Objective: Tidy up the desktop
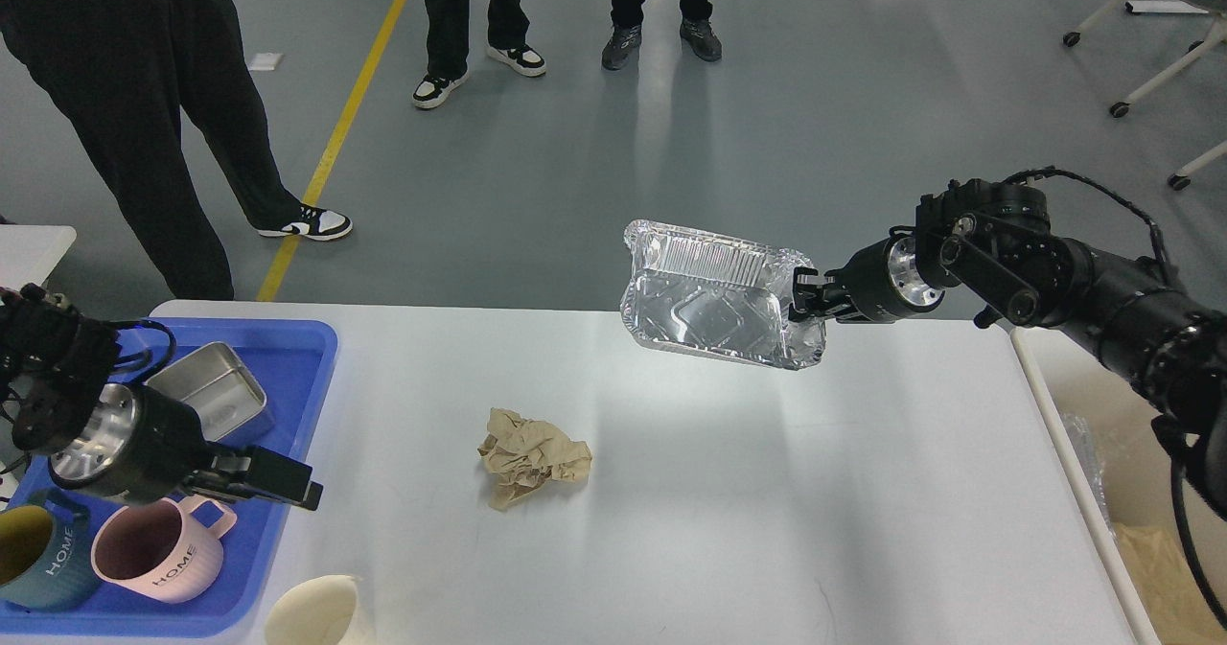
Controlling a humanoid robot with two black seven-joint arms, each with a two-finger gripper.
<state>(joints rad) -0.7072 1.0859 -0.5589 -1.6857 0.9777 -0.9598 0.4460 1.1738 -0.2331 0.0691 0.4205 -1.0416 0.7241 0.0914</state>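
Grey shop floor lies beyond your desktop (729, 492), with a yellow line (335, 147) and three bystanders' legs (144, 118) past its far edge.

Desktop: white-grey, wide, mostly bare from centre to the right edge; it fills the lower view beneath both your arms.

Right gripper (800, 302): reaches in from the right, forearm nearly level, raised above the far edge of the desktop. Its fingers are clamped on the right rim of a foil tray (714, 305), which hangs clear of the surface, tilted so that its open side faces you.

Left gripper (288, 482): enters low from the left, pointing right, over the near right part of a blue plastic tray (288, 357). You cannot tell whether its fingers are apart or together.

Crumpled brown paper (532, 455): lies to the right of the left gripper, well apart from it, below and left of the right gripper.

Blue tray contents: steel square tin (216, 391) behind the left gripper; pink mug (158, 559) just below it; teal mug (34, 559) further left.

Cream object (312, 611): at the near edge, below the left gripper.
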